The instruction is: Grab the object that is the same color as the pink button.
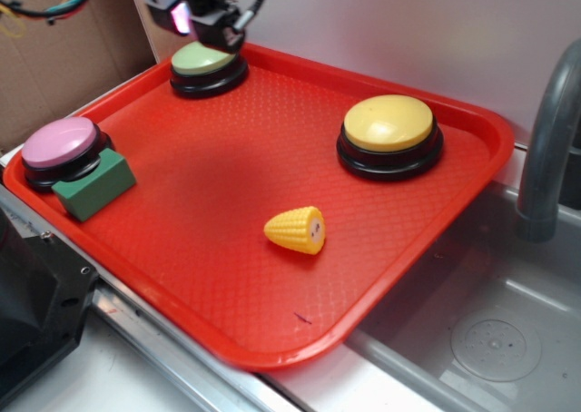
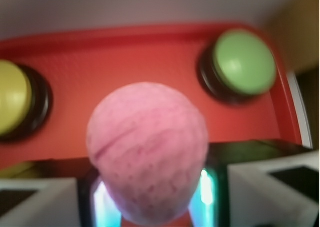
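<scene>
A pink ball (image 2: 147, 149) with a bumpy surface fills the middle of the wrist view, squeezed between my gripper's (image 2: 150, 197) glowing pads. In the exterior view the gripper (image 1: 195, 17) hangs at the tray's far left corner, just above the green-topped button (image 1: 207, 65), with a pink glow (image 1: 181, 16) showing on one of its jaws. The pink button (image 1: 61, 145), pale pink-lilac on a black base, sits at the tray's left edge, well away from the gripper.
Everything lies on a red tray (image 1: 218, 276). A green block (image 1: 94, 184) touches the pink button's front. A yellow-topped button (image 1: 389, 132) stands back right, a yellow toy corn piece (image 1: 297, 230) near the middle. A grey faucet (image 1: 545, 140) and sink are to the right.
</scene>
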Robot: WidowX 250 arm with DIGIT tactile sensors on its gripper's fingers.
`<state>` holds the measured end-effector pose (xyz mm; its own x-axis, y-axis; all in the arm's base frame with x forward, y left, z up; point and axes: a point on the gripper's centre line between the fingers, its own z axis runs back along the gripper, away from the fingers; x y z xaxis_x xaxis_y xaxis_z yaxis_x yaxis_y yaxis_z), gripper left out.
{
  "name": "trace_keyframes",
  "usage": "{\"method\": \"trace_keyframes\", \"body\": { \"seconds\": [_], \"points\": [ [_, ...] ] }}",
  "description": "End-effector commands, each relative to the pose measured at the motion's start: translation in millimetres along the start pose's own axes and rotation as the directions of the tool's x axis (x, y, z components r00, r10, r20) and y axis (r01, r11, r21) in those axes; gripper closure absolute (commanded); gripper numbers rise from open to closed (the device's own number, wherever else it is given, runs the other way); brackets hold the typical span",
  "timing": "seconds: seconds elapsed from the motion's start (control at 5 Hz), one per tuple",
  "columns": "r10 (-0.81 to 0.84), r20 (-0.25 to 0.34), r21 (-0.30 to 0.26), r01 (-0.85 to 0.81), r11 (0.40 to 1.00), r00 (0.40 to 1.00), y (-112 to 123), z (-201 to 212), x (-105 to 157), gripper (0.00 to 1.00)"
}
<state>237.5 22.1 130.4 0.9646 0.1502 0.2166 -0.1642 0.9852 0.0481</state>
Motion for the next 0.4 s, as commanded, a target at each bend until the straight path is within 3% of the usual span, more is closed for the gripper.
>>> {"method": "trace_keyframes", "body": {
  "seconds": [0.0,0.2],
  "points": [
    [0.013,-0.013,0.017,-0.012,1.000,1.000,1.5,24.6,-19.4,1.00],
    [0.024,-0.036,0.055,-0.022,0.998,0.999,0.1,20.4,-18.1,1.00]
  ]
}}
